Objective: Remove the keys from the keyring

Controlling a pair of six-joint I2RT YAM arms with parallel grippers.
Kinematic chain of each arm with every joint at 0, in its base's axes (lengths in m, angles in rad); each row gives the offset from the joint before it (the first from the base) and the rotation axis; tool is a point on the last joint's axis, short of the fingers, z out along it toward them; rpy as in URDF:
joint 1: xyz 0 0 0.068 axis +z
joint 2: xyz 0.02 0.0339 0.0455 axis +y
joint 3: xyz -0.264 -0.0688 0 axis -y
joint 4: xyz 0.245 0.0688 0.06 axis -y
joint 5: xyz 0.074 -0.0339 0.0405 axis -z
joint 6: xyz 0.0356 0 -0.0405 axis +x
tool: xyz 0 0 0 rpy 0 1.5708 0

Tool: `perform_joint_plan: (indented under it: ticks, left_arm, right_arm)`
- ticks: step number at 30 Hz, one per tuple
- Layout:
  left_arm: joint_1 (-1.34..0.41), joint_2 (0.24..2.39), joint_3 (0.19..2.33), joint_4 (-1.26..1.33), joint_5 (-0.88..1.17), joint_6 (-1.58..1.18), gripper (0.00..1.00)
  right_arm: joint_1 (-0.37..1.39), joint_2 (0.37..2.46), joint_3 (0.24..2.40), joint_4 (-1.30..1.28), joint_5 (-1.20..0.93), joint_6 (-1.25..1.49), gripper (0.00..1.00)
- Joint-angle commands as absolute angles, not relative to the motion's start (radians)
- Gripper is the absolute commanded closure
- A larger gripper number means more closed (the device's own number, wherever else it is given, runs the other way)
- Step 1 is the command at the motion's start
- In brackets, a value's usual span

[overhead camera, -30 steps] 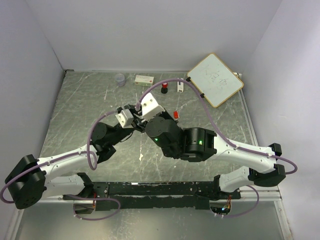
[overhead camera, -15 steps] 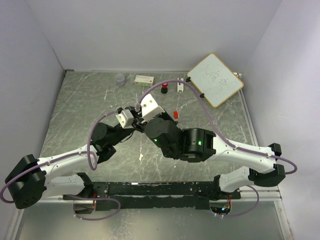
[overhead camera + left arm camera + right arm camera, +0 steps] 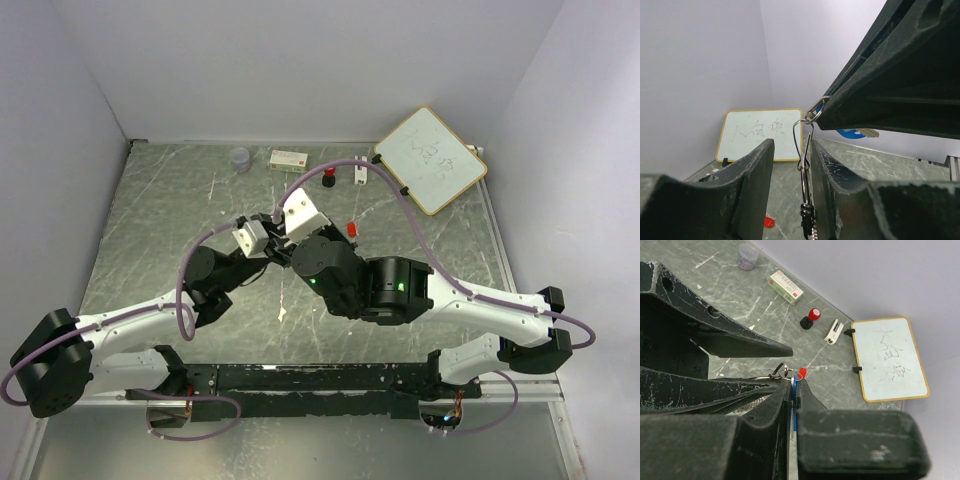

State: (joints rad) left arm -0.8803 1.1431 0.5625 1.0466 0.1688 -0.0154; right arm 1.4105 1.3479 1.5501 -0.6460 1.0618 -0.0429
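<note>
I find the two arms meeting over the middle of the table (image 3: 150, 220). The right gripper (image 3: 795, 387) is clamped tight on the blue key (image 3: 850, 133), whose head and blade stick out past its finger. The keyring (image 3: 804, 167) hangs from that key at the fingertips, its wire loop and small metal pieces dropping between the fingers of the left gripper (image 3: 791, 150). Those fingers stand apart around the loop, and I see no pinch on it.

Just beyond the grippers, the red key (image 3: 351, 228) lies on the table, apart from the ring.

Assessment: one key is off, and freeing the blue key is the step in hand. The next move calls for the left fingers to close on the wire. The loop must then be worked round and out of the key's hole while the right gripper holds firm.
</note>
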Motion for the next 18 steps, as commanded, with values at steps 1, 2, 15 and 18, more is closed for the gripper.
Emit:
perform_joint_plan:
  ticks: [1, 2, 15, 18]
  left_arm:
    - [-0.888, 1.151, 0.560, 1.076, 0.169, -0.017, 0.54]
    - [-0.888, 1.151, 0.560, 1.078, 0.169, -0.017, 0.55]
    - [-0.891, 1.146, 0.548, 1.101, 0.152, -0.015, 0.58]
    - [-0.891, 1.146, 0.549, 1.101, 0.154, -0.015, 0.58]
  right_arm:
    - [1.414, 1.320, 1.544, -0.624, 1.078, -0.037, 1.00]
    - [1.414, 1.321, 1.544, -0.622, 1.079, -0.037, 1.00]
    - [1.414, 1.319, 1.537, -0.622, 1.079, -0.036, 1.00]
    - [1.414, 1.321, 1.538, -0.623, 1.080, -0.037, 1.00]
